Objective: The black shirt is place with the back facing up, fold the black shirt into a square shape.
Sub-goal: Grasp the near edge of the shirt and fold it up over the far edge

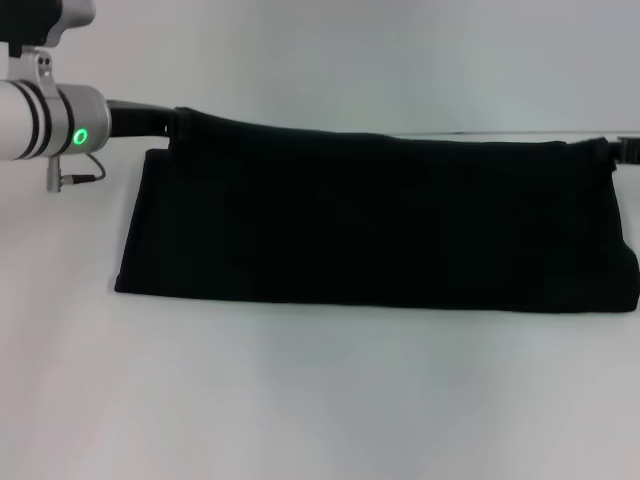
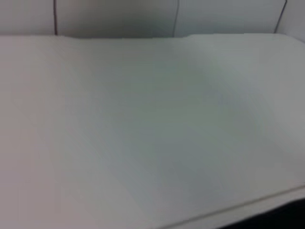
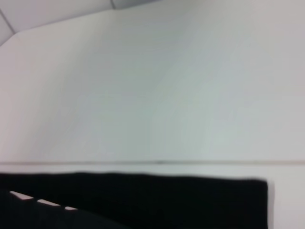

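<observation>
The left gripper (image 1: 172, 124) sits at the far left corner of the black shirt (image 1: 380, 220), with its black fingers meeting the raised cloth edge there; they are clamped on the cloth. The right gripper (image 1: 622, 150) shows only as a dark stub at the far right corner of the shirt, against the picture's right edge, and it is clamped on the cloth too.

The white table (image 1: 320, 400) fills the head view, and the shirt lies across its middle as a long, wide band. Its near edge rests flat on the table, and its far edge runs from one gripper to the other. The left arm's silver wrist (image 1: 50, 120) carries a lit green ring (image 1: 80, 137).

The left wrist view adds little. It shows bare white table (image 2: 143, 133), a wall with dark vertical seams behind it, and a dark sliver at one corner that cannot be identified.

The right wrist view shows the shirt (image 3: 143, 200) as a black strip along the table, its end cut off square. It also shows a few small white gaps in the dark gripper finger. The head view shows the fabric as plain black.
</observation>
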